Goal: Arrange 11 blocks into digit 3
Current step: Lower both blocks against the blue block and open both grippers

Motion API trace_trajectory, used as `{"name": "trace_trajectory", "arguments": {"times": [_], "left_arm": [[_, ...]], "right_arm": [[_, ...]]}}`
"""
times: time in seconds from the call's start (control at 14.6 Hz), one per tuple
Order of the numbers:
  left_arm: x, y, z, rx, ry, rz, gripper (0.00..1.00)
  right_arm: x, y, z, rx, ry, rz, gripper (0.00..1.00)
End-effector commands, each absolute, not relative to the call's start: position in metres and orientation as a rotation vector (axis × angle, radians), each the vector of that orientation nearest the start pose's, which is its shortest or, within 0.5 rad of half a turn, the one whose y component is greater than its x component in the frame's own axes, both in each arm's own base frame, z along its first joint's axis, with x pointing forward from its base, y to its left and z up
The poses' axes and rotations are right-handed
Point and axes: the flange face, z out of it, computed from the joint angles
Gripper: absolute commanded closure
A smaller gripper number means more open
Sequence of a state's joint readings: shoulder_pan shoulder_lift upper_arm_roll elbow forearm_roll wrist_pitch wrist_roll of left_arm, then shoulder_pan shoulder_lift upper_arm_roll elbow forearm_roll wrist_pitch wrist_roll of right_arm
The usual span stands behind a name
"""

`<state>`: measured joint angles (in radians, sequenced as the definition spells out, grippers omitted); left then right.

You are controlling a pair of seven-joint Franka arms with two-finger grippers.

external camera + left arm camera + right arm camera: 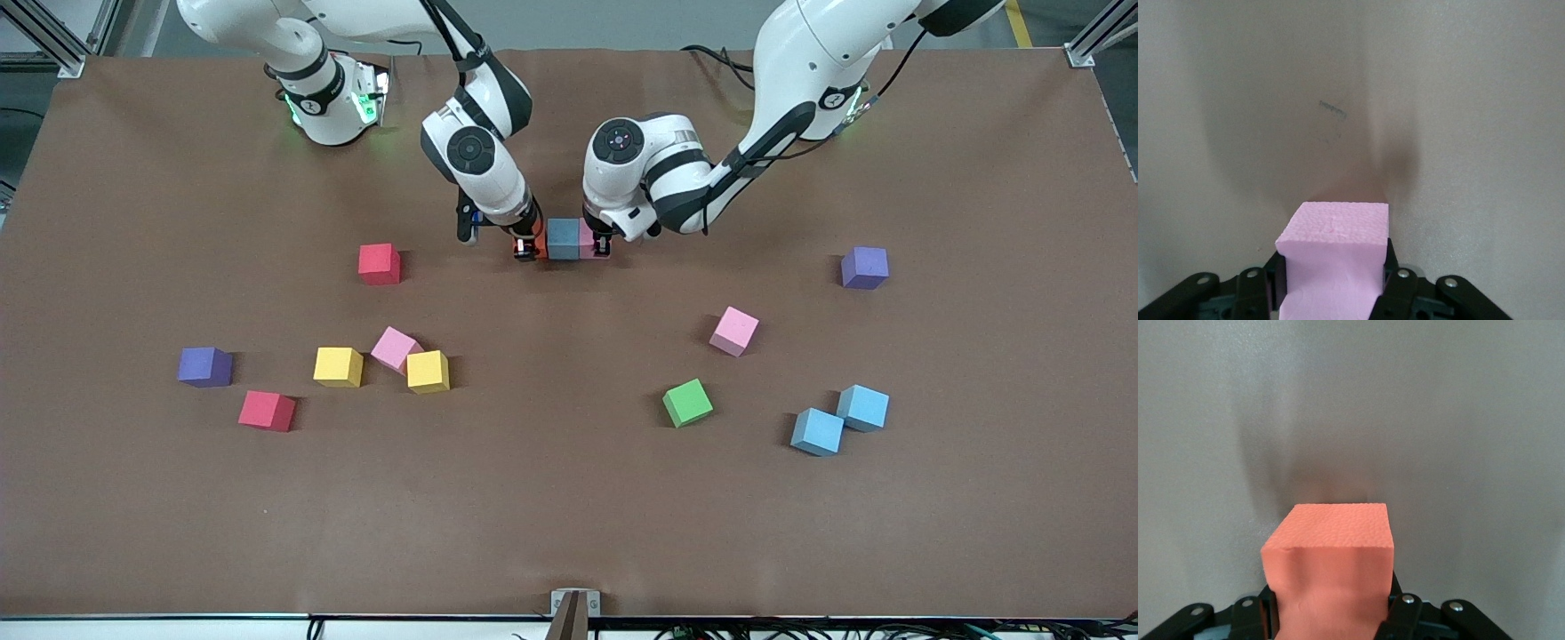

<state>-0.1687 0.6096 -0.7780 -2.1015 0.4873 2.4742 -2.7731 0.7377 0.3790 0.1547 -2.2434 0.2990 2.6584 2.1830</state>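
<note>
- I see even, bright overhead light on the table [569, 533]; cubes cast short soft shadows.
- Both wrist views look soft, with dark shadow above each held block.

Both tools crowd one blue block [563, 238] mid-table — the right tool [528, 246] pinching an orange block [1328, 553], the left tool [602, 244] a pink one [1335, 250] — no gap between. Wide bare table [569, 516] lies nearer the camera, past the scattered blocks.

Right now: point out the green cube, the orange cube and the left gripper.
green cube [687, 402], front view, top face.
orange cube [1338, 527], right wrist view, top face.
left gripper [603, 245], front view, between fingertips, shut on a pink cube.
</note>
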Motion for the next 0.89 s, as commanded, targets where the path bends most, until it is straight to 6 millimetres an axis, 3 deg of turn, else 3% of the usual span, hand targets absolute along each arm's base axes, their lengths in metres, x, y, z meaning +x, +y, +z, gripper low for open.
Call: {"name": "trace_trajectory", "arguments": {"times": [0.0, 0.07, 0.14, 0.21, 0.27, 0.62, 0.75, 0.82], "left_arm": [[0.326, -0.476, 0.199, -2.108, -2.293, 0.147, 0.63], [0.326, -0.476, 0.199, -2.106, -2.293, 0.15, 0.61], [0.326, -0.476, 0.198, -2.105, -2.293, 0.152, 0.6], [0.326, -0.476, 0.198, -2.106, -2.291, 0.152, 0.58], [0.327, -0.477, 0.198, -2.105, -2.294, 0.153, 0.56], [0.33, -0.478, 0.2, -2.107, -2.3, 0.156, 0.46], [0.33, -0.478, 0.2, -2.109, -2.295, 0.153, 0.27], [0.329, -0.478, 0.2, -2.121, -2.283, 0.151, 0.0]], "right_arm": [[0.34, 0.427, 0.199, -2.162, 2.2, 0.327, 0.98], [0.34, 0.427, 0.198, -2.168, 2.198, 0.327, 0.93], [0.34, 0.427, 0.198, -2.175, 2.192, 0.327, 0.63], [0.34, 0.427, 0.198, -2.172, 2.198, 0.328, 0.04], [0.341, 0.429, 0.2, -2.172, 2.198, 0.331, 0.0], [0.344, 0.43, 0.205, -2.178, 2.21, 0.344, 0.0], [0.351, 0.425, 0.21, -2.157, 2.218, 0.341, 0.0], [0.361, 0.418, 0.214, -2.129, 2.234, 0.34, 0.0]]}}
